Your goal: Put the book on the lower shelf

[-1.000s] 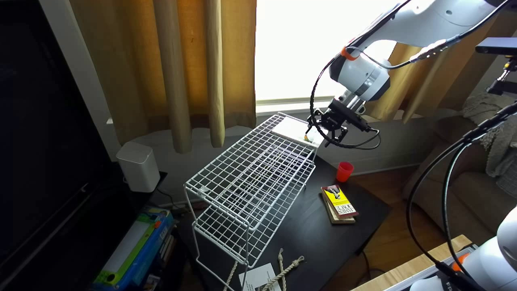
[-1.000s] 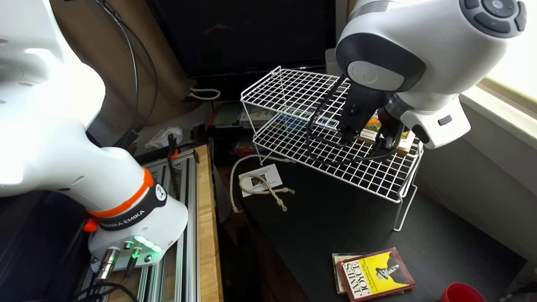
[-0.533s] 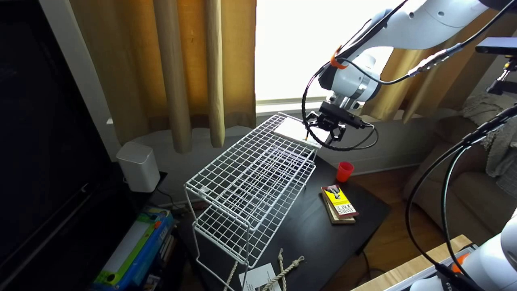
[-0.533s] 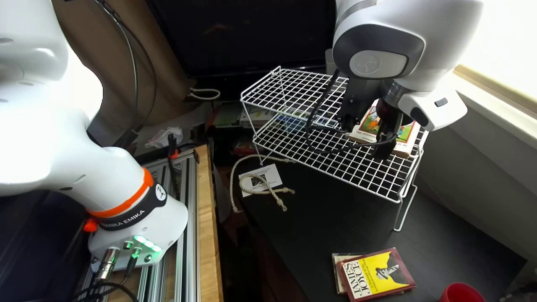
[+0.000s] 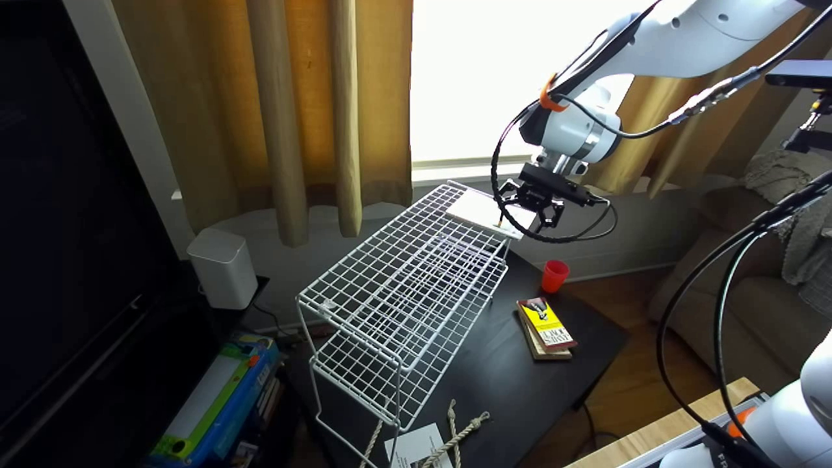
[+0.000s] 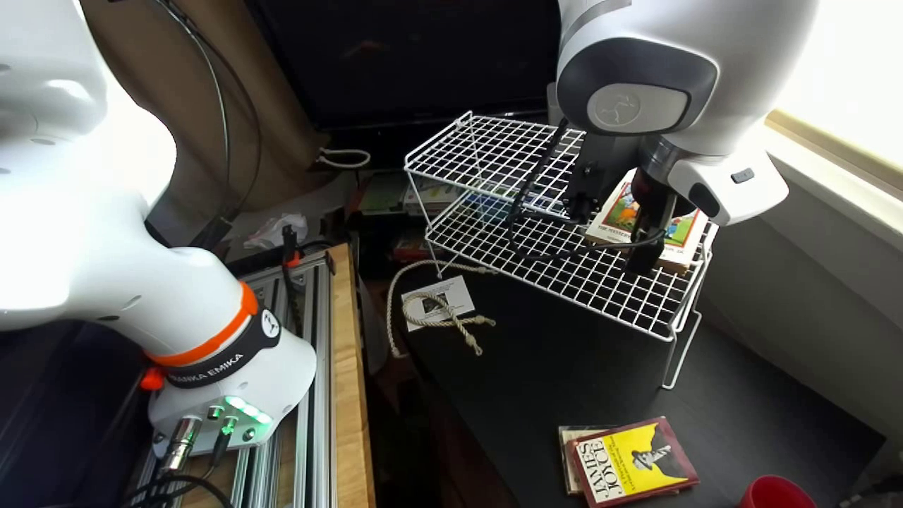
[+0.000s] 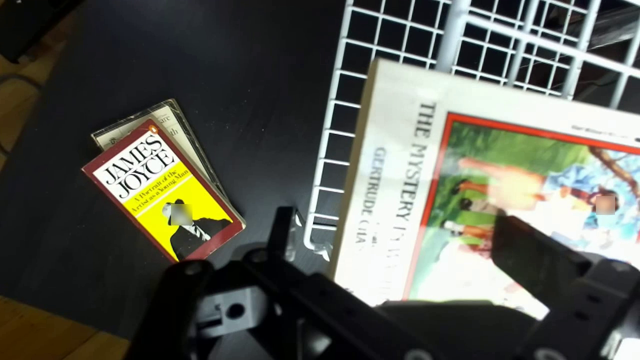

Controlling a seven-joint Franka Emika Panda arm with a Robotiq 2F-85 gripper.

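The book (image 5: 473, 207) has a white cover with a colour picture and lies flat on the rack's top grid at the window end. It also shows in an exterior view (image 6: 612, 224), partly hidden by my gripper (image 6: 612, 238), and fills the right of the wrist view (image 7: 385, 165). My gripper (image 5: 520, 223) is open over the book. In the wrist view (image 7: 395, 222) one finger is beside the book's edge, apart from it. The other finger overlaps the cover; contact cannot be told. The lower shelf (image 5: 452, 335), white wire mesh under the top grid (image 5: 383, 279), holds nothing visible.
Two stacked paperbacks (image 5: 546, 325), the upper one yellow and red, lie on the black table (image 5: 494, 377) beside the rack. A red cup (image 5: 554, 276) stands near them. Rope (image 6: 451, 321) and a printed card (image 6: 458, 293) lie at the table's other end. A window sill (image 6: 832, 183) borders the rack.
My gripper has shifted slightly and changed its tilt, uncovering more of the book. The book has slid a little toward the outer end of the top grid.
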